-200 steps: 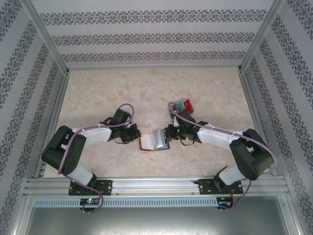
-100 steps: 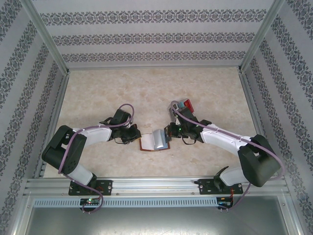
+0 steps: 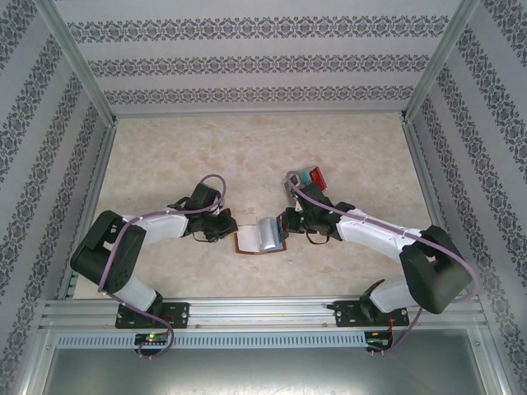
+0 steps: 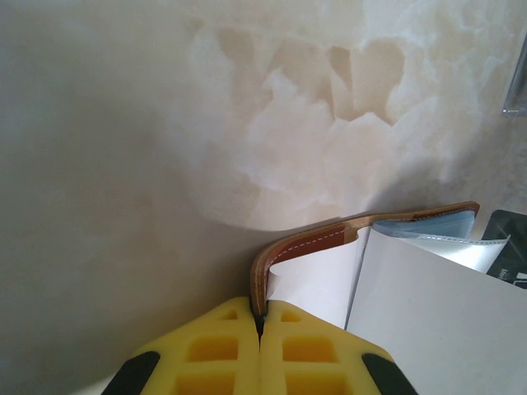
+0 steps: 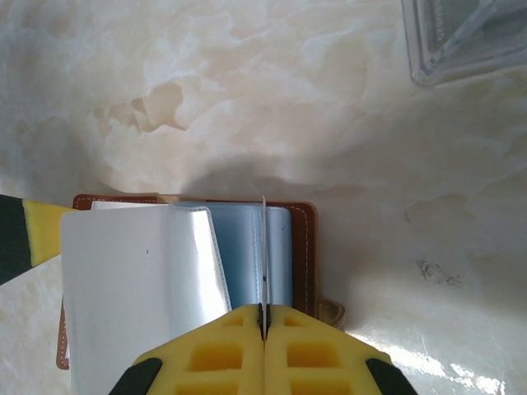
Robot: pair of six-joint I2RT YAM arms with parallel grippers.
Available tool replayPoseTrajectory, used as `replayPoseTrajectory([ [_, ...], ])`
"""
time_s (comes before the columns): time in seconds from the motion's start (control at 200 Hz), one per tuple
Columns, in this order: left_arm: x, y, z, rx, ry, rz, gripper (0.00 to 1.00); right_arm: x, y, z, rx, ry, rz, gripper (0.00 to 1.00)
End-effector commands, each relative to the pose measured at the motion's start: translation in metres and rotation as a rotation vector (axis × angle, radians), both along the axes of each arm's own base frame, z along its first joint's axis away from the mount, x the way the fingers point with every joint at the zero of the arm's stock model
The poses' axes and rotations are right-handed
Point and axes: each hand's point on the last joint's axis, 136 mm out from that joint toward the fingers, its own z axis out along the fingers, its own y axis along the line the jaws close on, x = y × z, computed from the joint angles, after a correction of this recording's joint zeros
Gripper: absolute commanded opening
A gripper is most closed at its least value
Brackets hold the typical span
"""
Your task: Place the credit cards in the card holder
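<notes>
The reddish-brown card holder (image 3: 262, 236) lies open on the table between the arms, its clear sleeves fanned up. My left gripper (image 3: 233, 231) is shut on the holder's left leather cover (image 4: 329, 239), which bends up out of the yellow pads (image 4: 260, 325). My right gripper (image 5: 263, 313) is shut on a thin credit card (image 5: 263, 247), held on edge over the blue-tinted sleeves near the holder's right cover (image 5: 300, 247). The card's dark grey face (image 4: 506, 247) shows in the left wrist view. Red (image 3: 316, 176) and teal (image 3: 302, 176) credit cards sit in the tray behind.
A clear plastic tray (image 3: 309, 177) stands just behind the right gripper and shows at the top right of the right wrist view (image 5: 461, 41). Patterned walls and aluminium posts close in the marble-look table on three sides.
The right arm's elbow has swung outward to the right and its gripper has risen a little over the holder. The left arm has stayed still.
</notes>
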Motion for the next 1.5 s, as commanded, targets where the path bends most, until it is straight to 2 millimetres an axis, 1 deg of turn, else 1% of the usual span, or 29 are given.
replayPoseTrajectory([
  [0.0, 0.0, 0.001, -0.003, 0.002, 0.017, 0.004, 0.0, -0.005, 0.006, -0.011, 0.017, 0.033, 0.014, 0.0],
  [0.265, 0.001, 0.0, -0.002, -0.002, 0.017, 0.008, 0.0, -0.004, 0.01, -0.017, 0.017, 0.048, 0.021, 0.0],
  [0.41, 0.0, 0.0, -0.003, -0.002, 0.018, 0.004, 0.0, -0.006, 0.008, -0.028, -0.015, 0.066, 0.027, 0.0],
  [0.51, 0.0, 0.0, -0.004, -0.002, 0.02, 0.003, 0.0, -0.009, 0.012, -0.032, -0.016, 0.079, 0.042, 0.0],
  [0.575, 0.0, 0.0, -0.004, -0.003, 0.023, 0.004, 0.0, -0.009, 0.015, -0.029, -0.016, 0.073, 0.051, 0.0],
  [0.649, 0.0, 0.0, -0.004, -0.003, 0.022, 0.006, 0.0, -0.006, 0.019, -0.021, -0.008, 0.056, 0.059, 0.0],
  [0.734, 0.0, 0.0, -0.004, -0.004, 0.021, 0.005, 0.0, -0.005, 0.03, -0.013, 0.034, 0.049, 0.085, 0.0],
  [0.879, 0.0, -0.002, -0.006, -0.008, 0.024, 0.005, 0.0, -0.005, 0.046, -0.017, 0.082, 0.079, 0.107, 0.0],
  [0.954, 0.001, -0.001, -0.005, -0.009, 0.02, 0.007, 0.0, -0.004, 0.053, -0.015, 0.113, 0.079, 0.118, 0.0],
  [1.079, 0.001, -0.001, -0.005, -0.011, 0.015, 0.01, 0.0, -0.002, 0.064, 0.0, 0.153, 0.052, 0.144, 0.0],
  [1.184, 0.003, -0.003, -0.006, -0.022, 0.014, 0.011, 0.0, 0.0, 0.076, 0.021, 0.22, 0.012, 0.179, 0.0],
  [1.269, 0.005, -0.005, -0.005, -0.032, 0.01, 0.015, 0.0, -0.001, 0.083, 0.028, 0.242, 0.022, 0.203, 0.0],
  [1.354, 0.009, -0.007, -0.004, -0.044, 0.003, 0.026, 0.0, -0.001, 0.085, 0.026, 0.234, 0.025, 0.203, 0.0],
  [1.494, 0.013, -0.012, -0.003, -0.061, -0.012, 0.036, 0.0, 0.001, 0.076, 0.005, 0.184, 0.052, 0.163, 0.0],
])
